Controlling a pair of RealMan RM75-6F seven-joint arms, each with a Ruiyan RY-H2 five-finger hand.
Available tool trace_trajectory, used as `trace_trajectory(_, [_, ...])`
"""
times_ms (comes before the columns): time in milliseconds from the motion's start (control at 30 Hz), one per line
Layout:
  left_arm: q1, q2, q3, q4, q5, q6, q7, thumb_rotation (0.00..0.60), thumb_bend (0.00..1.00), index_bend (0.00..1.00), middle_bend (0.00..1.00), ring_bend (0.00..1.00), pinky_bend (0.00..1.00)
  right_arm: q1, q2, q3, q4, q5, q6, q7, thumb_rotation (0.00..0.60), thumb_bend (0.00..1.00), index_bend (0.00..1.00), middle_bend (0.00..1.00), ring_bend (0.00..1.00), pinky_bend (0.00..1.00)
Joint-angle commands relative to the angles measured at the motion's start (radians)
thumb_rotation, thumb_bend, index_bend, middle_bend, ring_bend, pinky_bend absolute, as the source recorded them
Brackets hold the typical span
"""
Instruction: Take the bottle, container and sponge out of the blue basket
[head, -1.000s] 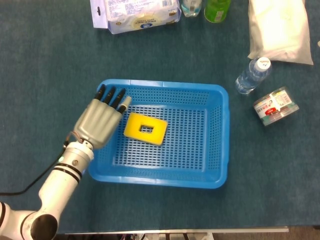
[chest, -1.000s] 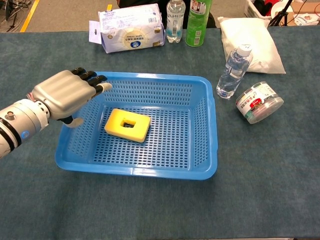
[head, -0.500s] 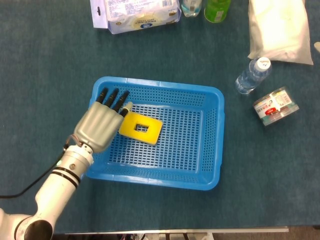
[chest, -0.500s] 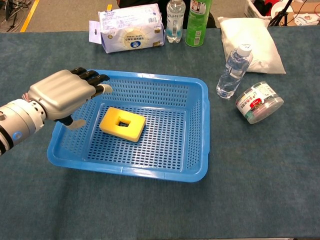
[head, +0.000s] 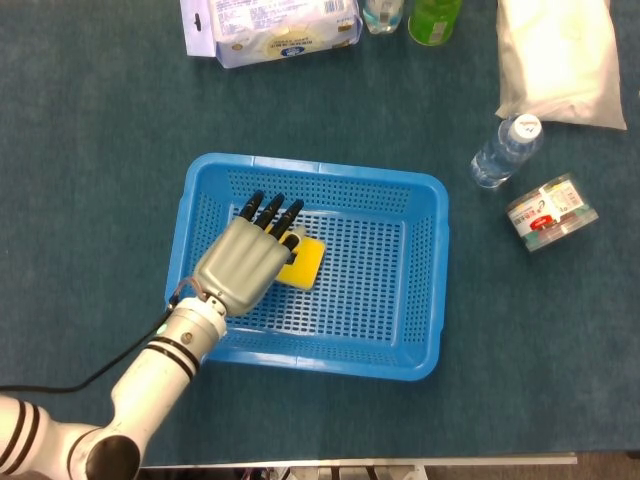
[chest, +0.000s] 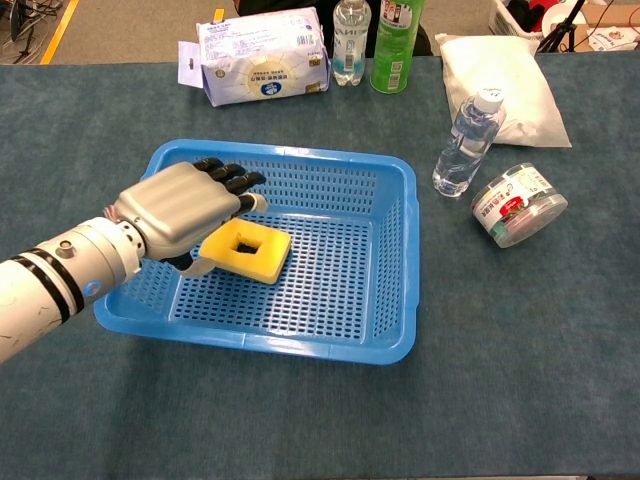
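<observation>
The blue basket (head: 432, 285) (chest: 402, 262) sits mid-table with the yellow sponge (head: 306, 264) (chest: 258, 251) inside, towards its left. My left hand (head: 245, 262) (chest: 185, 205) hovers inside the basket over the sponge's left half, its fingers stretched forward and apart and the thumb by the sponge's left edge; no grip shows. The clear water bottle (head: 503, 150) (chest: 463, 143) and the round clear container (head: 550, 212) (chest: 518, 205) lie on the table right of the basket. My right hand is out of sight.
A tissue pack (head: 270, 25) (chest: 262, 55), a clear bottle (chest: 350, 40) and a green can (chest: 397, 45) line the far edge. A white bag (head: 560, 55) (chest: 505, 85) lies at the far right, just behind the water bottle.
My left hand has moved right, from the basket's left rim to over the sponge. The basket and sponge slid slightly left.
</observation>
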Motion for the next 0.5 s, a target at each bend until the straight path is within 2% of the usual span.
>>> trace_trajectory(33, [-0.016,-0.023,-0.006,0.022,-0.034,-0.002,0.023,0.600,0.27,0.15,0.04,0.00,0.08,-0.003,0.002,-0.001,0.004,-0.001,0.001,0.004,0.600,0.17,0.16,0.27,0.18,0.38])
trace_trajectory(200, [-0.031,-0.037,-0.013,0.044,-0.079,-0.004,0.030,0.600,0.27,0.15,0.09,0.00,0.08,-0.005,0.003,0.000,0.014,0.000,-0.001,0.013,0.600,0.17,0.16,0.27,0.18,0.38])
trace_trajectory(500, [-0.049,-0.055,-0.003,0.080,-0.146,-0.022,0.023,0.600,0.27,0.14,0.07,0.00,0.08,0.001,-0.004,0.001,0.032,-0.001,-0.013,0.025,0.600,0.17,0.16,0.27,0.18,0.38])
